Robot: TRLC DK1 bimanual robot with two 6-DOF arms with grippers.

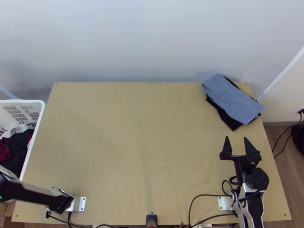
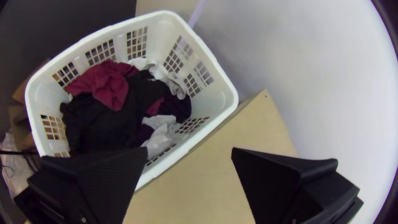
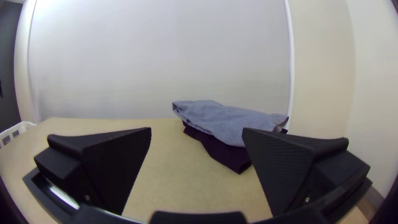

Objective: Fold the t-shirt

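Note:
A folded blue-grey cloth (image 1: pixel 232 99) lies on a folded dark one (image 1: pixel 230 122) at the table's far right corner. My right gripper (image 1: pixel 236 140) stands open on the near side of this stack, apart from it. In the right wrist view, the blue-grey cloth (image 3: pixel 224 120) rests on the dark cloth (image 3: pixel 224 154), beyond my right gripper (image 3: pixel 197 132), nothing between its fingers. The left arm's black part (image 1: pixel 34 195) is at the lower left. In the left wrist view, my left gripper (image 2: pixel 189 151) is open and empty, near the basket.
A white laundry basket (image 1: pixel 33 99) stands off the table's left edge; in the left wrist view, it holds bunched black (image 2: pixel 103 128), dark red (image 2: pixel 108 83) and whitish cloths (image 2: pixel 159 139). Black cables (image 1: pixel 201 195) run along the table's near edge. A pale wall rises behind the table (image 1: pixel 133 133).

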